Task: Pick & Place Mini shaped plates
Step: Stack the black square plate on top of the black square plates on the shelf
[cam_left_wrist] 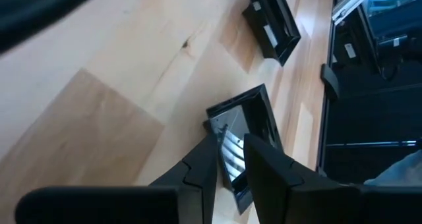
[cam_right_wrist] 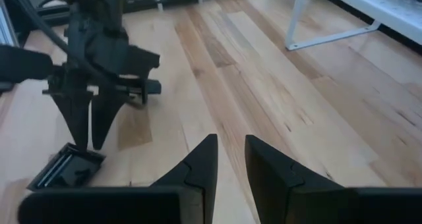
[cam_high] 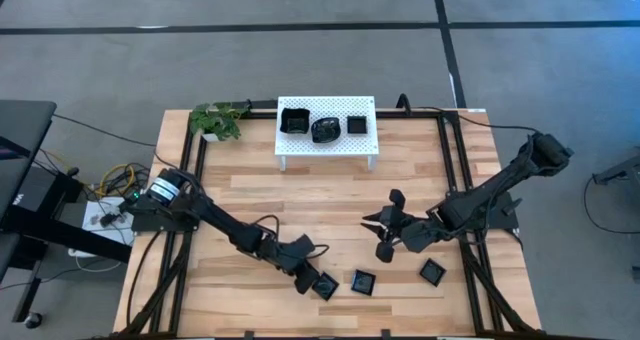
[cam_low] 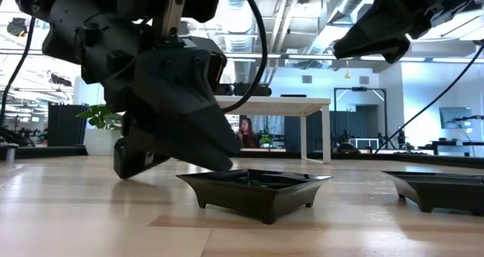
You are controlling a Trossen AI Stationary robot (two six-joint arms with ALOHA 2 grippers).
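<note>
Three square glossy black mini plates lie flat on the wood near the table's near edge. My left gripper [cam_high: 312, 278] [cam_left_wrist: 231, 145] is down on the leftmost plate [cam_high: 325, 287] [cam_left_wrist: 249, 115] [cam_low: 253, 187], its fingers close together astride one side wall. The other two plates [cam_high: 362, 282] [cam_high: 432, 272] lie to its right. Three more black plates [cam_high: 325, 129] sit on the white perforated rack [cam_high: 330, 146]. My right gripper [cam_high: 372, 221] [cam_right_wrist: 230, 140] hovers above mid-table, right of centre, open by a narrow gap and holding nothing. My left gripper is still part open around one side wall [cam_left_wrist: 219, 128] of the square plate, with one finger inside the dish and one outside. The fingers [cam_right_wrist: 79, 128] come from above, pointing down, slanting from the table's left. The plate rests flat on the table [cam_low: 249, 204].
The white rack stands at the far middle of the table, with a potted plant [cam_high: 218, 120] to its left. Black frame rails run along both table sides [cam_high: 452, 170]. Bare wood lies between the rack and the near plates. A person shows far off in the room [cam_low: 246, 132].
</note>
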